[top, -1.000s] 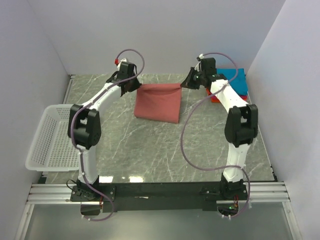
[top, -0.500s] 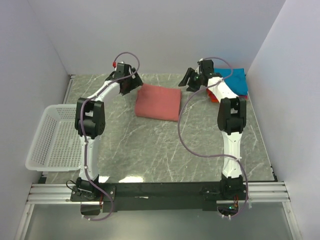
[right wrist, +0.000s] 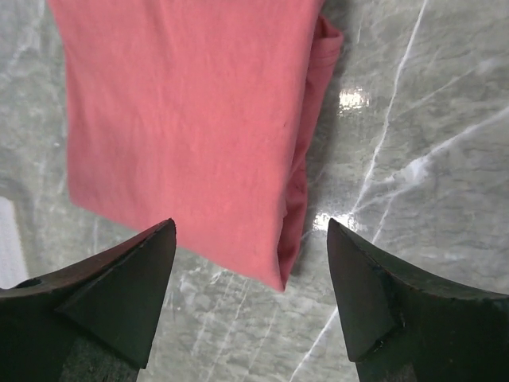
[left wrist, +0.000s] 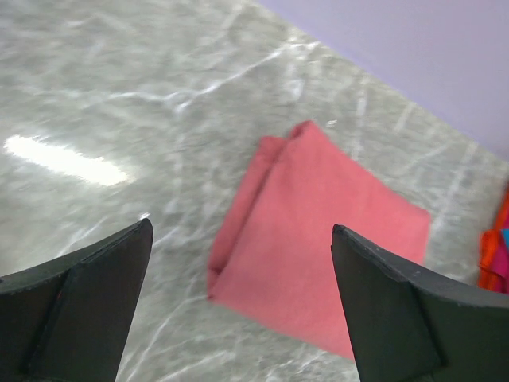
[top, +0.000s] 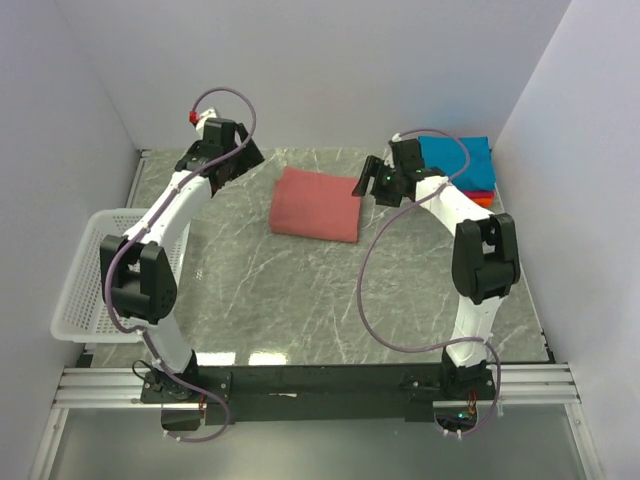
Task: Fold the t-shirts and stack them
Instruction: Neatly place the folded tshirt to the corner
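Folded salmon t-shirt (top: 316, 204) lies flat at upper centre of the worktop (top: 300, 290). Left claw (left wrist: 240, 229) and right claw (right wrist: 250, 224) are both spread, holding nothing, either side of it. Stacked t-shirts (top: 462, 162) sit upper right.

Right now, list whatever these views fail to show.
- Stack of folded t-shirts, top view: the right arm covers its near-left corner; its layers cannot be counted.
- Same stack, left wrist view: cut off by the right edge.
- Salmon t-shirt, right wrist view: one end cut off by the top edge.
- White mesh basket, top view: the left arm hides part of its inside.
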`<act>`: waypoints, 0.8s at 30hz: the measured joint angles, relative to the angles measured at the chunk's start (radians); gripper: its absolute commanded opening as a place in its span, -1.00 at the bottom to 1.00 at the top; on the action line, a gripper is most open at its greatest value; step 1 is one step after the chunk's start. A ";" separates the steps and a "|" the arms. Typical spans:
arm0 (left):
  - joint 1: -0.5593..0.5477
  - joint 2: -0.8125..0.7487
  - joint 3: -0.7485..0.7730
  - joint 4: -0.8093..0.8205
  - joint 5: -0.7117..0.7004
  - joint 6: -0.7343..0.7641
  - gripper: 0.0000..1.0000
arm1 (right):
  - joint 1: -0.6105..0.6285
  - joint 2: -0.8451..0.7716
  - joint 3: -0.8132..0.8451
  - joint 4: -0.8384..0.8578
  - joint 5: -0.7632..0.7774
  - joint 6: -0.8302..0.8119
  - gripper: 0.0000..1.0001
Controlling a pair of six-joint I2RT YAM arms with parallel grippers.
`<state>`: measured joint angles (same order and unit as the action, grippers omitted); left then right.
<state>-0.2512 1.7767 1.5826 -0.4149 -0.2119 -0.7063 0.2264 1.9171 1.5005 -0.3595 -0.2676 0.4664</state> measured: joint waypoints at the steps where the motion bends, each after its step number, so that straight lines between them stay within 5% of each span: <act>1: 0.000 -0.010 0.001 -0.018 -0.017 0.005 0.99 | 0.011 0.006 0.000 0.000 0.014 -0.001 0.66; 18: 0.001 -0.180 -0.230 -0.040 0.054 0.032 0.99 | 0.126 0.307 0.237 -0.144 0.190 0.044 0.35; 24: 0.001 -0.235 -0.277 0.011 0.066 0.034 0.99 | 0.152 0.360 0.322 -0.203 0.220 0.062 0.00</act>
<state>-0.2501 1.5417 1.3052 -0.4042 -0.1455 -0.6727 0.3786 2.2768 1.8225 -0.5621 -0.0479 0.5282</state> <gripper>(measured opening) 0.995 0.565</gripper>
